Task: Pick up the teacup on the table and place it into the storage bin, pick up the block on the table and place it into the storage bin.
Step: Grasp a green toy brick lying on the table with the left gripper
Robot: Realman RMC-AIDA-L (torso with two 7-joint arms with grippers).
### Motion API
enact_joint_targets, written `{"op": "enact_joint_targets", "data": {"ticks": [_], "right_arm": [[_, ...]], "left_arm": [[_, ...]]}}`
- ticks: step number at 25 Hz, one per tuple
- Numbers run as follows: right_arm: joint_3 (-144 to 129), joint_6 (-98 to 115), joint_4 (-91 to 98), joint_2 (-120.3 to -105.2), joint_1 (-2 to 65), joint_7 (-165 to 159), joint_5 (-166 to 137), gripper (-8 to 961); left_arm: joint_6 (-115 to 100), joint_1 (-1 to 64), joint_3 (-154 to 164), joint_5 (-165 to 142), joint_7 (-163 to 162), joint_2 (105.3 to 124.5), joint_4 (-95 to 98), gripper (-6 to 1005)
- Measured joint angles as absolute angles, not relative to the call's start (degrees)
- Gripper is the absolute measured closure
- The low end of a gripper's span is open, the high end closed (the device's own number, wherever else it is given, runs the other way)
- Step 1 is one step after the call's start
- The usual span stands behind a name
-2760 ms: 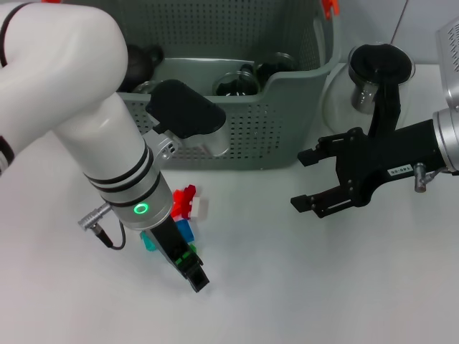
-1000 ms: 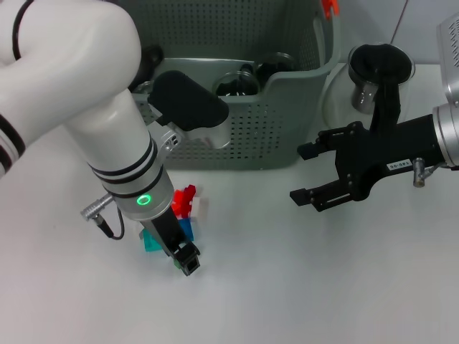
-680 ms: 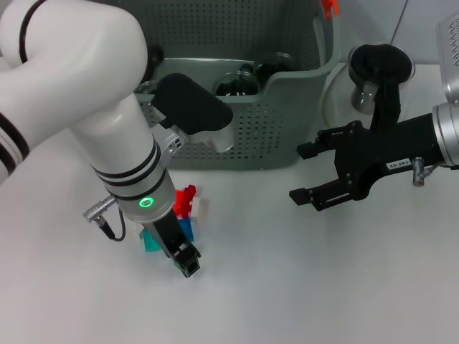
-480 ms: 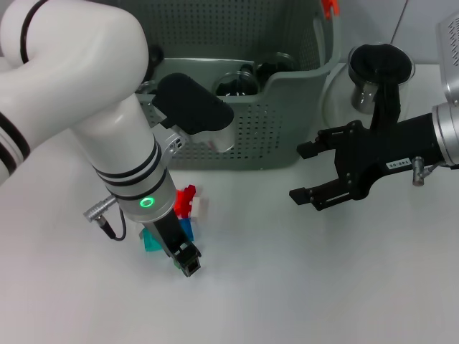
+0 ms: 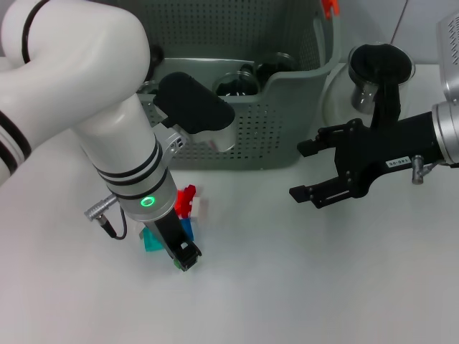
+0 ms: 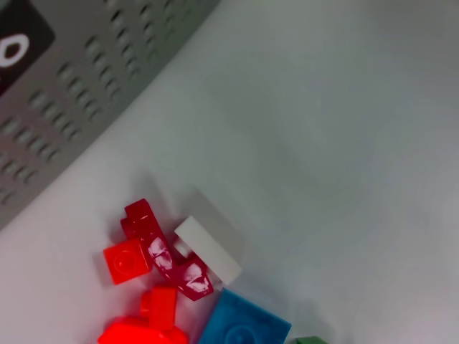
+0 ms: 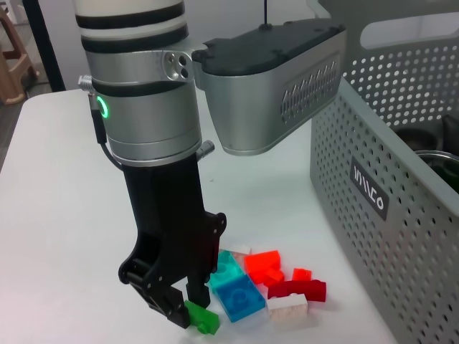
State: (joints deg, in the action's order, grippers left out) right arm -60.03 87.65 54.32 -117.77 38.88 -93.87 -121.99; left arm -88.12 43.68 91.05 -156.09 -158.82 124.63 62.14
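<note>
My left gripper (image 5: pixel 181 261) is down on the table among a small heap of blocks, in front of the storage bin (image 5: pixel 287 122). Its fingers (image 7: pixel 171 307) look shut on a small green block (image 7: pixel 203 319). Red (image 5: pixel 186 200), blue (image 5: pixel 187 228), teal (image 5: pixel 150 241) and white (image 5: pixel 203 208) blocks lie beside it; the left wrist view shows the red (image 6: pixel 133 259), white (image 6: pixel 208 251) and blue (image 6: pixel 244 331) ones. A glass teacup (image 5: pixel 237 83) sits inside the bin. My right gripper (image 5: pixel 301 172) hovers open and empty, right of the bin.
A glass vessel with a black top (image 5: pixel 379 72) stands on the table right of the bin, behind my right arm. More dark-topped glassware (image 5: pixel 278 64) lies in the bin. Bare white table (image 5: pixel 301 287) stretches in front.
Just now, the left gripper's fingers drew in around the green block. In the last second it shifted only slightly. The right arm barely moved.
</note>
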Motion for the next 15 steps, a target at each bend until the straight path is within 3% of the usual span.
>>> {"op": "enact_joint_targets", "data": {"ticks": [15], "right_arm": [[-60.0, 87.6, 54.3, -117.77, 38.9, -93.9, -122.0, 76]], "left_arm": [[-88.0, 44.3, 90.8, -155.7, -158.8, 124.57, 60.8, 758]]}}
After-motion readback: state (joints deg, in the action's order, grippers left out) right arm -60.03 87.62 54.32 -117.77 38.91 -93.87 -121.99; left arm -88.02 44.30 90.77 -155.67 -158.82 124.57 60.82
